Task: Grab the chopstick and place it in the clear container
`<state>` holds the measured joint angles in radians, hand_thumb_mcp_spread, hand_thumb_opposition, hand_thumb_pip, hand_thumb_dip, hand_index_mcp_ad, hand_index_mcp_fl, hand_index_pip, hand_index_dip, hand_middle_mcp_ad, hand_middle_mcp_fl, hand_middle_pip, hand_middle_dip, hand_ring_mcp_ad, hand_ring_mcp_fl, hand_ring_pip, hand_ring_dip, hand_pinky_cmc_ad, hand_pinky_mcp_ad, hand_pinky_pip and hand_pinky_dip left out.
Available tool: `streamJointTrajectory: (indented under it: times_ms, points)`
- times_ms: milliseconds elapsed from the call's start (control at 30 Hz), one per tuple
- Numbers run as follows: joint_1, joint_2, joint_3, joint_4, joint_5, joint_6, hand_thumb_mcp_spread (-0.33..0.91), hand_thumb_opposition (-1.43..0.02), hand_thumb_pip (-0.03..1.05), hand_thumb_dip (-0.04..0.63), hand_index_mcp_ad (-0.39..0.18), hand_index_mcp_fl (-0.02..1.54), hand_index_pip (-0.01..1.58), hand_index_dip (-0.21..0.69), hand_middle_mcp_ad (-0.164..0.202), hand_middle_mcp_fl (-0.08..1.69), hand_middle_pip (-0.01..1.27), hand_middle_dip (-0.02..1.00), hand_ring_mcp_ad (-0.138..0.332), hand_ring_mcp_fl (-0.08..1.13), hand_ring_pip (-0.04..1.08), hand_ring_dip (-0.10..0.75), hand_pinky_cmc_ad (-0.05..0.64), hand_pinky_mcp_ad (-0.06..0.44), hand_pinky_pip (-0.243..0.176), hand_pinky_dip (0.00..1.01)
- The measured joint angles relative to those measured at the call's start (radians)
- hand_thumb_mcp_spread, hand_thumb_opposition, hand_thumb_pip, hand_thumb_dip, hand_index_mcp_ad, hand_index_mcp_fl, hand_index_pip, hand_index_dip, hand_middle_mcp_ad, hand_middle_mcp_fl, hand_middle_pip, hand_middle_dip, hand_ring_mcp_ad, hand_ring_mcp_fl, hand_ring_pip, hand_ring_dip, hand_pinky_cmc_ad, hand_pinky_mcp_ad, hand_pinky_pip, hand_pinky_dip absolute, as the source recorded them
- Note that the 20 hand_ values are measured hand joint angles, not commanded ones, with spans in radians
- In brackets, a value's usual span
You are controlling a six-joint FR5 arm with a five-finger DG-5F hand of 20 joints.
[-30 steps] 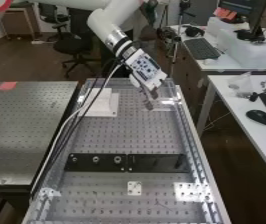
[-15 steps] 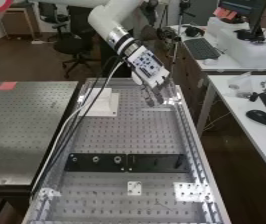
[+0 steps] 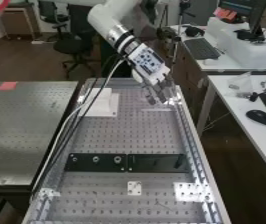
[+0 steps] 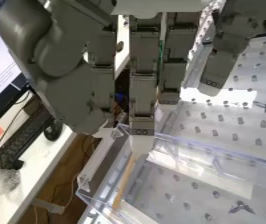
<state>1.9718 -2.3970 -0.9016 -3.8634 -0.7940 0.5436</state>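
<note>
Pale wooden chopstick [image 4: 124,182], one; clamped in my dark grey hand [image 3: 155,94].
One o'clock on perforated metal bench [image 3: 110,137], at clear plastic container [image 4: 197,144]; chopstick slanting down from my fingertips, lower length behind clear wall.

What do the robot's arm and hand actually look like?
The arm is white and smooth, like rounded tubing, with black and silver bands near the hand. The hand is dark grey and blocky, with a dark-patterned white panel. White and black cables run alongside.
</note>
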Motion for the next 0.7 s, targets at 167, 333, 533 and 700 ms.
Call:
streamJointTrajectory:
  times_ms: [167,333,533,700]
  points:
    - [-0.001,0.026,-0.008,0.010,0.017,-0.033,0.40,-0.84,0.77,0.316,-0.190,0.73,0.65,-0.068,0.040,0.93,0.50,0.41,0.058,0.44,0.25,0.255,0.379,0.321,-0.103,0.95]
    - [0.000,0.058,-0.019,0.020,0.035,-0.089,0.38,-0.84,0.75,0.318,-0.190,0.70,0.62,-0.068,0.040,0.90,0.50,0.41,0.054,0.43,0.27,0.251,0.377,0.321,-0.106,0.95]
    - [0.003,0.071,-0.007,0.004,0.032,-0.185,0.36,-0.84,0.66,0.316,-0.192,0.51,0.18,-0.063,0.044,0.85,0.50,0.41,0.070,0.40,0.30,0.251,0.379,0.319,-0.105,0.95]
    - [0.007,0.059,0.030,-0.032,0.032,-0.277,0.36,-0.84,0.63,0.316,-0.192,0.48,0.13,-0.063,0.044,0.80,0.50,0.41,0.087,0.39,0.32,0.251,0.417,0.328,-0.105,0.96]
